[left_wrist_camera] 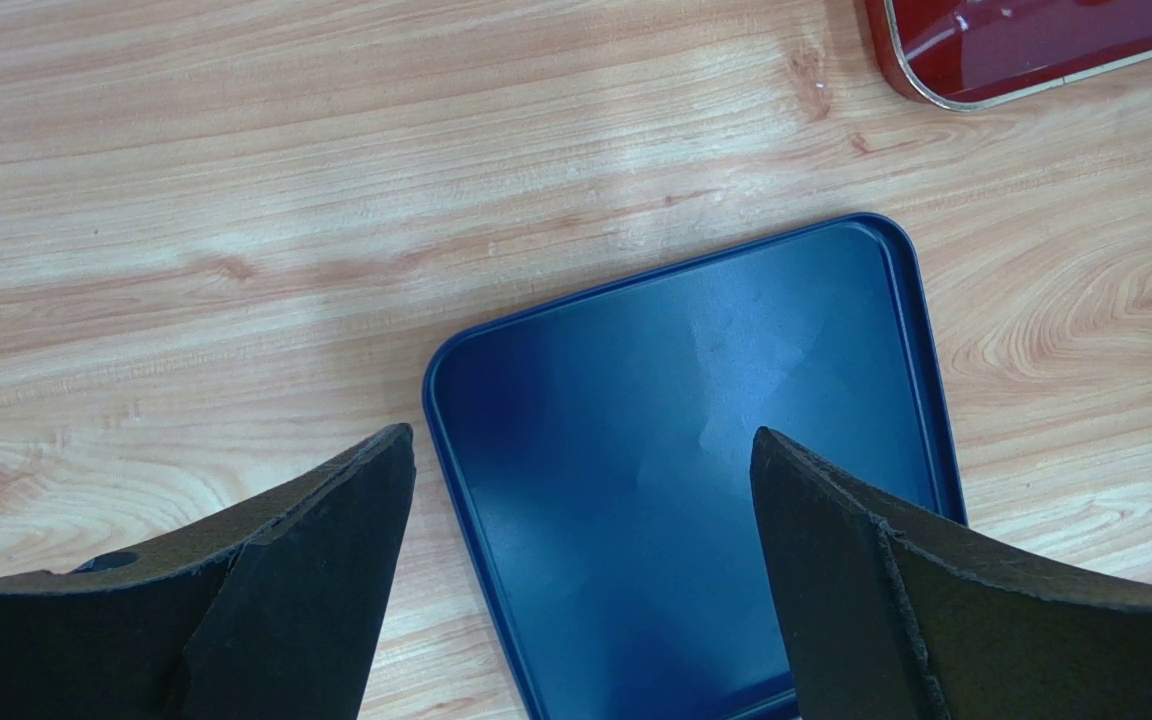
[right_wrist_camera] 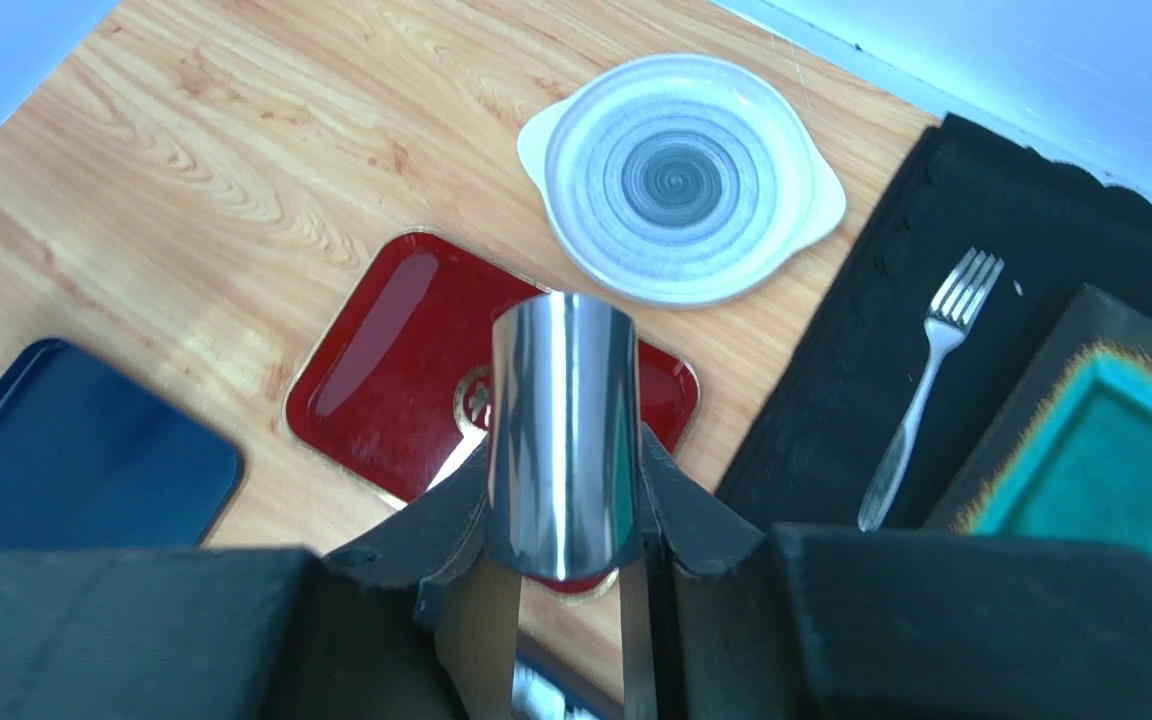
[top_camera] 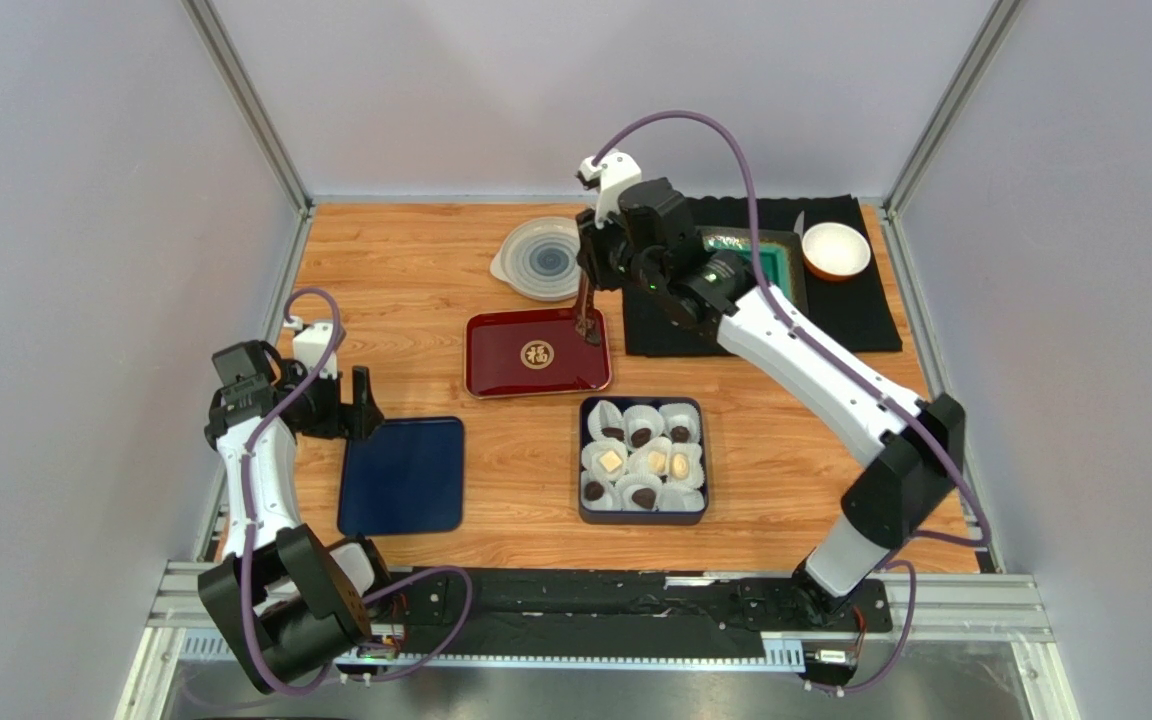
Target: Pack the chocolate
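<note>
The chocolate [top_camera: 639, 438], dark and cream pieces in white paper cups, fills a dark square box [top_camera: 588, 510] at the table's middle front. My right gripper [top_camera: 588, 300] [right_wrist_camera: 563, 510] hangs over the right edge of the red lacquer tray [top_camera: 537, 356] [right_wrist_camera: 387, 375], shut on shiny metal tongs [right_wrist_camera: 563, 420] held upright between its fingers. My left gripper [top_camera: 361, 402] [left_wrist_camera: 582, 450] hovers open over the left part of the blue lid [top_camera: 402, 476] [left_wrist_camera: 687, 450], nothing between its fingers.
A grey-white swirl plate [top_camera: 540, 255] [right_wrist_camera: 680, 180] lies behind the red tray. On the black mat [top_camera: 838, 323] at the back right are a fork [right_wrist_camera: 920, 375], a teal-lined tray [top_camera: 770, 263] and a white bowl [top_camera: 835, 251].
</note>
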Motion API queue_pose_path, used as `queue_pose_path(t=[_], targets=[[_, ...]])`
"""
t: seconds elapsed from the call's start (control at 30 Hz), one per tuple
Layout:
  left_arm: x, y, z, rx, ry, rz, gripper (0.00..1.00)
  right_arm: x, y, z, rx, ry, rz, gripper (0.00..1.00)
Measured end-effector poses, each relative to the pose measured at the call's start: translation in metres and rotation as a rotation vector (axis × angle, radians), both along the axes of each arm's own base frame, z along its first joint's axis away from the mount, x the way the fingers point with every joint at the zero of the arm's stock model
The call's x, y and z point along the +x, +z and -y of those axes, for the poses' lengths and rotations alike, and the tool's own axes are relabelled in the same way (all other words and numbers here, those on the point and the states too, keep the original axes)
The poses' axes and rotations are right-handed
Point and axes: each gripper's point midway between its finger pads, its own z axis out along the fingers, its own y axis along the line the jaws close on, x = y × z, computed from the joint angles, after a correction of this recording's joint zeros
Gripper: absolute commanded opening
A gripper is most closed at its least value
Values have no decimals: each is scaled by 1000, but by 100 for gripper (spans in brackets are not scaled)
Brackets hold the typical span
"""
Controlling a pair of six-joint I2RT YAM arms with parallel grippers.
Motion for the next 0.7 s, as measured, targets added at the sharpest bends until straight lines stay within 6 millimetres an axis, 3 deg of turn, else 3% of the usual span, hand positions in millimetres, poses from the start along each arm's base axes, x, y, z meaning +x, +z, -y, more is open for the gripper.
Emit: queue_pose_path(t=[0.3, 0.33, 0.7], targets=[[0, 0, 0, -1, 0, 0, 91, -69, 26, 60, 37, -23, 15, 11], [0, 0, 0, -1, 0, 0, 91, -83, 24, 71, 38, -29, 7, 11], [0, 0, 2, -8, -4, 2, 91, -165, -2, 110, 64, -33, -84, 12]])
